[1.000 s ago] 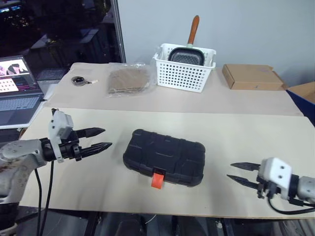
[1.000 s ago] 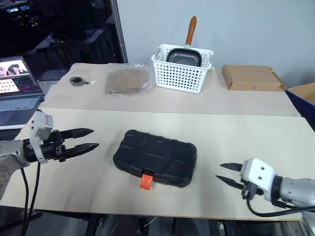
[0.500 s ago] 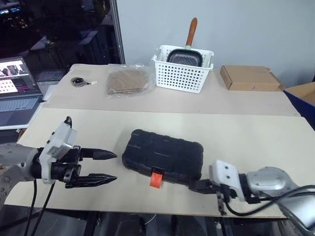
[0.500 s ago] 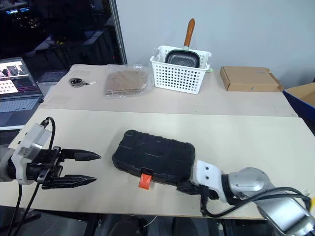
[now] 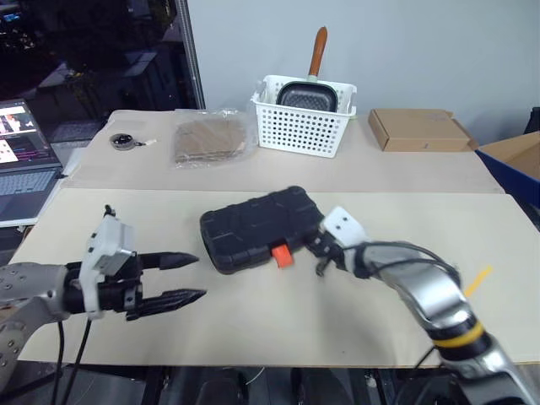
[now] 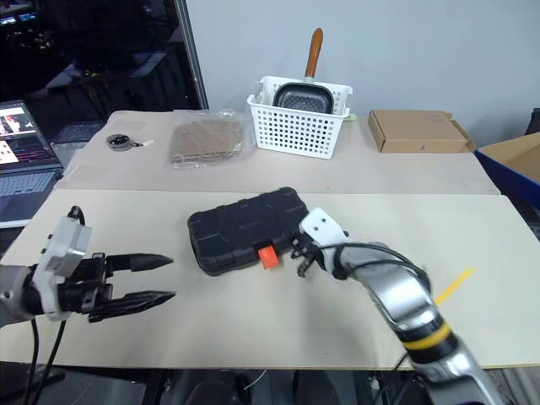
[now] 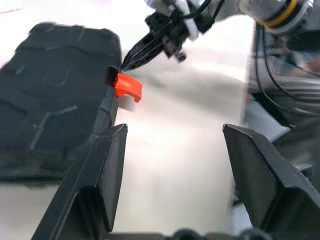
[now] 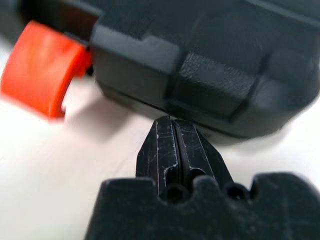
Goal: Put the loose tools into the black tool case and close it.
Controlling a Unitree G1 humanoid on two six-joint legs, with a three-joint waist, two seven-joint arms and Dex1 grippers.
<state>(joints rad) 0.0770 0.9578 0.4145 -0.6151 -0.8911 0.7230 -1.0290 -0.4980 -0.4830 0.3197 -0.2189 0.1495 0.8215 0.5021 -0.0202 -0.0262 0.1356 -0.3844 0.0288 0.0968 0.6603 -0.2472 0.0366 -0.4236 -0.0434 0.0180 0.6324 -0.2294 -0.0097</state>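
The black tool case (image 5: pixel 253 229), ribbed moulded plastic with rounded corners, lies closed mid-bench, one orange latch (image 5: pixel 281 254) sticking out. The right hand (image 8: pixel 172 135), fingers pressed together, noses at its lower edge beside the latch. The left hand (image 5: pixel 186 278) hovers spread near the front-left corner.

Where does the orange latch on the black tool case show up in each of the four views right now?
Left eye: orange latch, on the case's near edge, centre.
Right eye: latch, centre.
Left wrist: latch, upper left, beside the black tool case.
Right wrist: latch, upper left.
Shared landmark: the shut right gripper, tips at the case edge beside the latch.
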